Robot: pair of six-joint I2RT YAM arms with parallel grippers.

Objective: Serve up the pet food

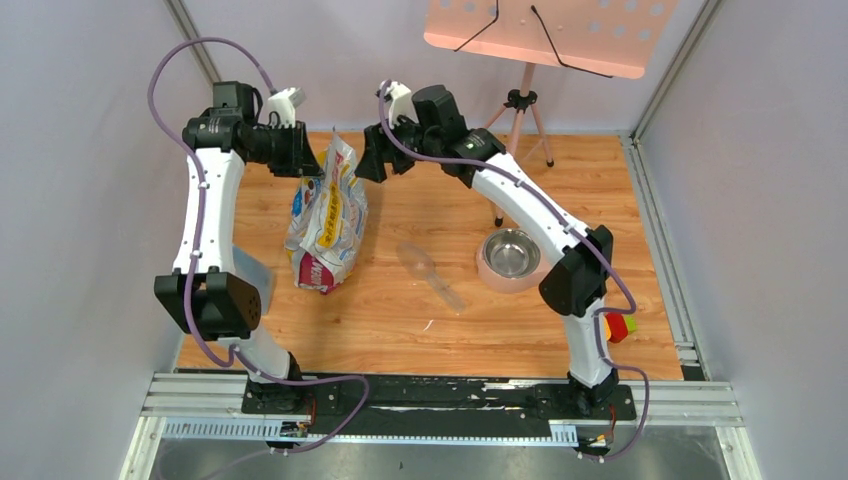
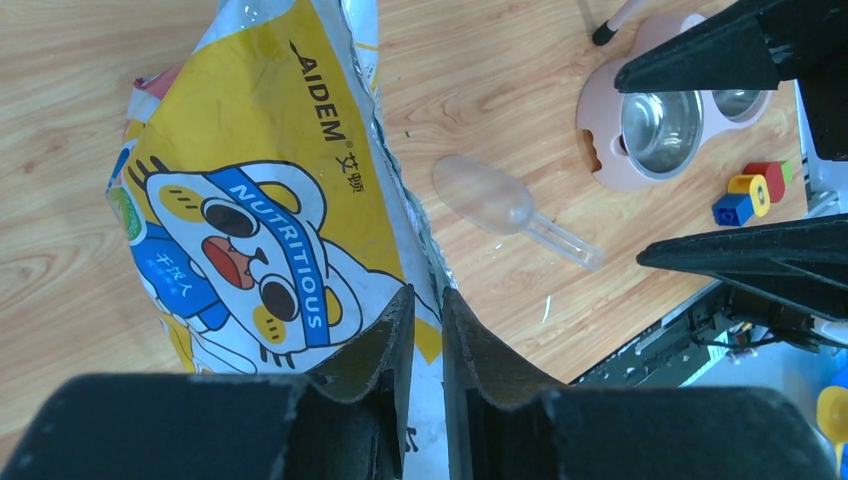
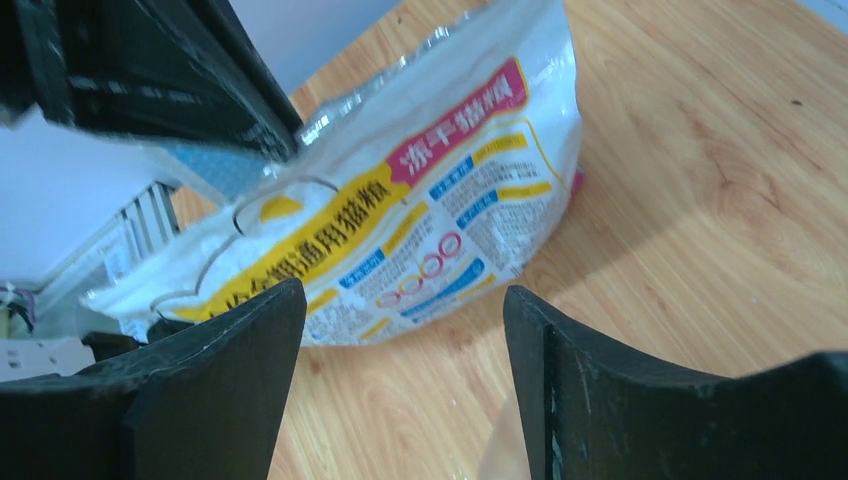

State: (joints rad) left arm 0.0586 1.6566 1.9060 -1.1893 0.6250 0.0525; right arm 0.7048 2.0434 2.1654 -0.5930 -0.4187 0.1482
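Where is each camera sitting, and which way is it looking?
Top camera: above and behind the robot, looking down at the wooden table; both grippers show, the left gripper pinching the white, yellow and magenta printed bag, the right gripper open near it.
Left wrist camera: on the left arm, looking down the bag toward the clear plastic scoop and steel bowl in a pink holder; its shut black fingers show.
Right wrist camera: low, facing the bag's side; its open black fingers show.
All three share the bag.

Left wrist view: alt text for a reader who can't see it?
The left gripper pinches the top edge of a white and yellow printed bag. Beyond it, a clear plastic scoop and a pink feeder with steel bowls sit on the wooden table.
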